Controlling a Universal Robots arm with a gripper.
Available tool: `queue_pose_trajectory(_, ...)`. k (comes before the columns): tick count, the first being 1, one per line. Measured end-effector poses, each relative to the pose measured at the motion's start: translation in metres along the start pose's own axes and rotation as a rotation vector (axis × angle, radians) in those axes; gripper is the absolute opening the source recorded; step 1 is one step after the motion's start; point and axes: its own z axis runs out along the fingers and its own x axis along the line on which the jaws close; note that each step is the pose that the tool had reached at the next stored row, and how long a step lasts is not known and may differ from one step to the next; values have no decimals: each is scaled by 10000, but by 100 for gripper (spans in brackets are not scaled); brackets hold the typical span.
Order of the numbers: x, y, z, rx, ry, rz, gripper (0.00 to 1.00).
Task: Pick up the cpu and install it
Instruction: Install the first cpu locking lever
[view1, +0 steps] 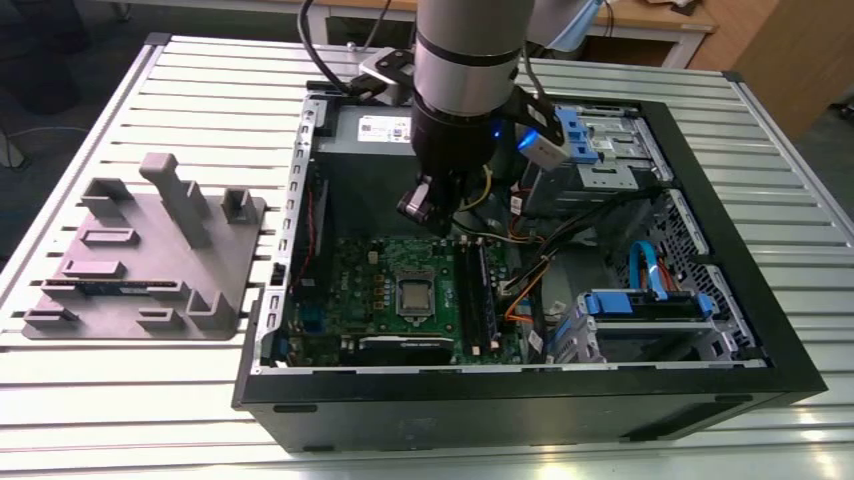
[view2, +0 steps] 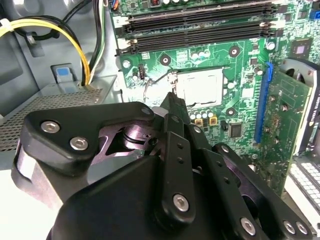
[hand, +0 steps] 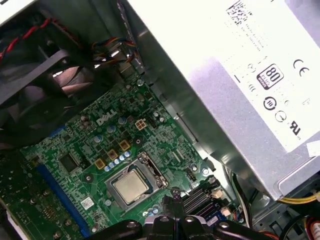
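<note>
One small, flat, square silvery-grey cpu (view1: 415, 296) (hand: 131, 186) lies seated in the single socket of the one green motherboard (view1: 360, 268), inside one open black computer case (view1: 534, 402). The single black gripper (view2: 172, 100) hangs just above the board near that socket. Its two fingers (view2: 170, 131) are pressed together on nothing, clear of the cpu.

The cpu (hand: 131, 186) has a dull silvery metal top. The table (view1: 160, 80) is ribbed, pale, matt metal.
</note>
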Motion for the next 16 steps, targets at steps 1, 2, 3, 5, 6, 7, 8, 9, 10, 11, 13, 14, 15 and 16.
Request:
queue_pose_trajectory(1, -7, 8, 1, 0, 0, 25, 10)
queue_pose_trajectory(2, -14, 16, 2, 0, 1, 52, 10)
queue_pose_trajectory(3, -21, 22, 4, 0, 1, 88, 10)
queue_pose_trajectory(5, -33, 32, 9, 1, 3, 182, 10)
queue_pose_trajectory(6, -38, 37, 14, 0, 2, 237, 10)
queue_pose_trajectory(7, -44, 41, 22, 0, 2, 298, 10)
queue_pose_trajectory(8, -49, 45, 32, 0, 2, 358, 10)
queue_pose_trajectory(9, -54, 49, 44, 0, 4, 419, 10)
queue_pose_trajectory(10, -61, 54, 58, 0, 5, 479, 10)
queue_pose_trajectory(11, -69, 61, 69, 0, 6, 539, 10)
queue_pose_trajectory(13, -85, 73, 87, 0, 6, 650, 10)
queue_pose_trajectory(14, -91, 77, 89, -1, 6, 665, 10)
queue_pose_trajectory(15, -92, 78, 90, -1, 5, 665, 10)
queue_pose_trajectory(16, -92, 77, 90, -3, 4, 664, 10)
